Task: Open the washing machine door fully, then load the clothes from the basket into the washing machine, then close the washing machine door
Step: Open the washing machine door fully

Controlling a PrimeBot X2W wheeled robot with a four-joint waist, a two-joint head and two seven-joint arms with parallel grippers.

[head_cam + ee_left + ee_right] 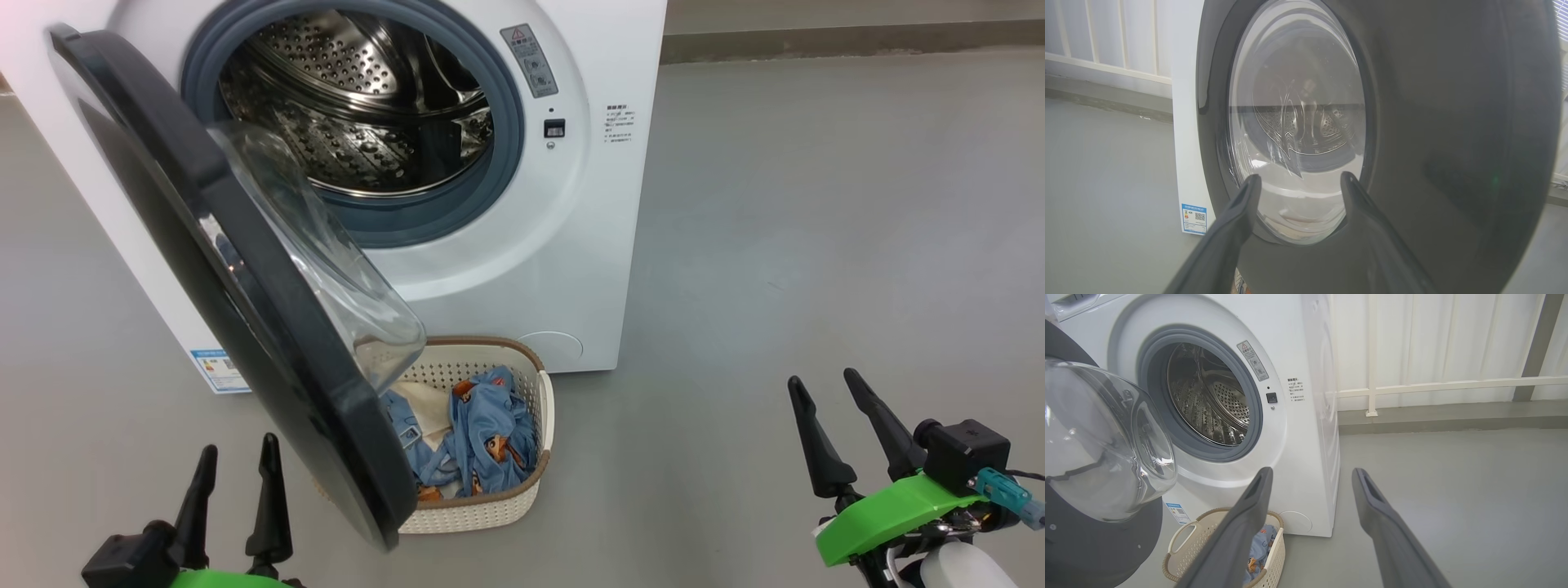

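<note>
One of three steps looks close to done: the washing machine (522,269), ahead of the left end effector (240,445) and the right end effector (821,377), shows a bare steel drum (359,98) inside its grey gasket (510,122). The washing machine door (188,245) is swung out on its left hinge. Its black rim and glass bowl stand just ahead of the left end effector, and they stand at a slant to it in the left wrist view. Whether the door has reached full swing cannot be told, and it appears to overhang the near-left part of the basket (490,510). The basket sits on the grey floor (816,245) at the machine's foot, ahead and to the right of the left end effector. It lies ahead and to the left of the right end effector, well apart from it. The clothes (482,433), blue printed pieces with a cream one, all lie inside the basket, so loading and closing remain to be done. Both end effectors are spread wide and hold nothing.
</note>
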